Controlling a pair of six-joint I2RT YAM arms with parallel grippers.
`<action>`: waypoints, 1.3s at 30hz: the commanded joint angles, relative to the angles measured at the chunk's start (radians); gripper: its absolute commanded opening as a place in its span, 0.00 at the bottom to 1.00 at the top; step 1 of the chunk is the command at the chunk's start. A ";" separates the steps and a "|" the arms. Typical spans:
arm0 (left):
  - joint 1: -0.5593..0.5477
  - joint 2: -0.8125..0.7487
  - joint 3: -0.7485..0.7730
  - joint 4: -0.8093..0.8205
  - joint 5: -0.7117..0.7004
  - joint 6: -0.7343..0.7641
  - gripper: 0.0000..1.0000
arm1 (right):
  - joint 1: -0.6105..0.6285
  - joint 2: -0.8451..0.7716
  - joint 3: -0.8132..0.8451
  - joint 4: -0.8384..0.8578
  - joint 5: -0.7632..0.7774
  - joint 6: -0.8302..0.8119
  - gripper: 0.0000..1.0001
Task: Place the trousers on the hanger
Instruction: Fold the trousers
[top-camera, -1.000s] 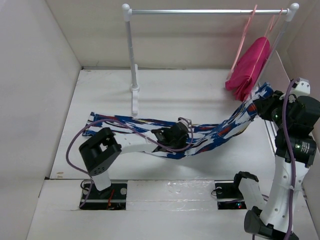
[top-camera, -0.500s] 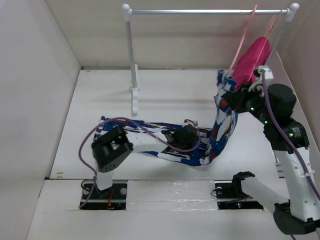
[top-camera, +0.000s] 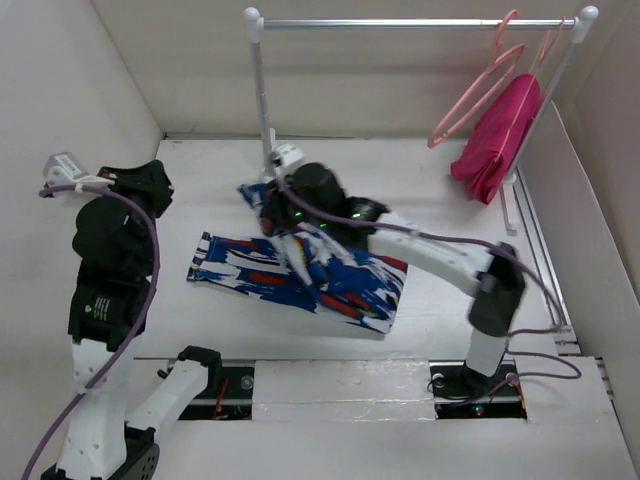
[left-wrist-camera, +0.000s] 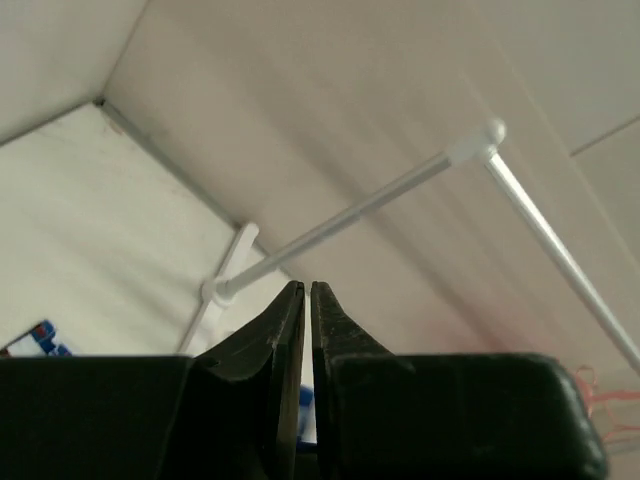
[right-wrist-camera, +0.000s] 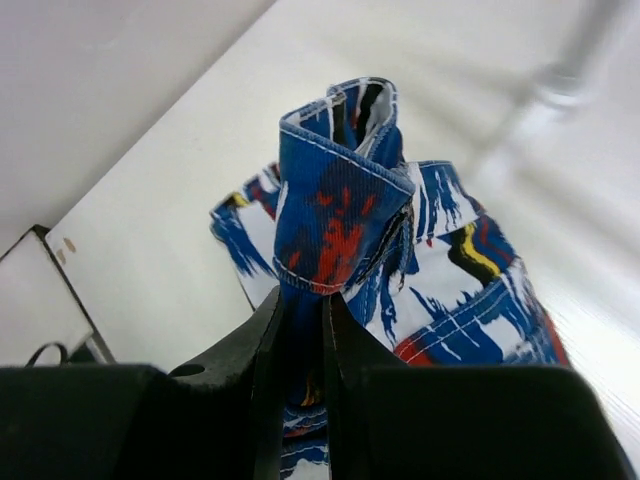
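Observation:
The trousers (top-camera: 300, 272), in a blue, white and red print, lie folded over on the table's middle. My right gripper (top-camera: 268, 205) reaches over them and is shut on a bunched fold of the trousers (right-wrist-camera: 335, 200) at the end brought over from the right, held well above the table. My right gripper (right-wrist-camera: 303, 300) has the cloth between its jaws. My left gripper (top-camera: 158, 185) is raised at the left wall, away from the trousers, with its jaws together and nothing between them (left-wrist-camera: 307, 290). The light-pink hanger (top-camera: 470, 100) hangs bare on the rail at the far right.
The silver rail (top-camera: 410, 22) on white posts (top-camera: 265, 150) spans the back; it also shows in the left wrist view (left-wrist-camera: 380, 200). A plain magenta garment (top-camera: 497, 130) hangs at its right end. White walls close in on the left, back and right.
My right gripper has carried the trousers' end from the far right across to the left, folding them over. My left gripper has let go and risen to the left wall.

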 joint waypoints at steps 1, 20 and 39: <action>0.024 0.070 0.041 -0.132 -0.013 0.035 0.04 | 0.122 0.254 0.182 0.235 -0.034 0.033 0.07; 0.024 0.263 -0.517 0.211 0.295 0.013 0.36 | 0.054 -0.142 -0.542 0.143 -0.230 -0.017 0.36; 0.507 0.501 -0.718 0.221 0.329 -0.102 0.34 | -0.167 -0.310 -1.150 0.275 -0.270 0.062 0.00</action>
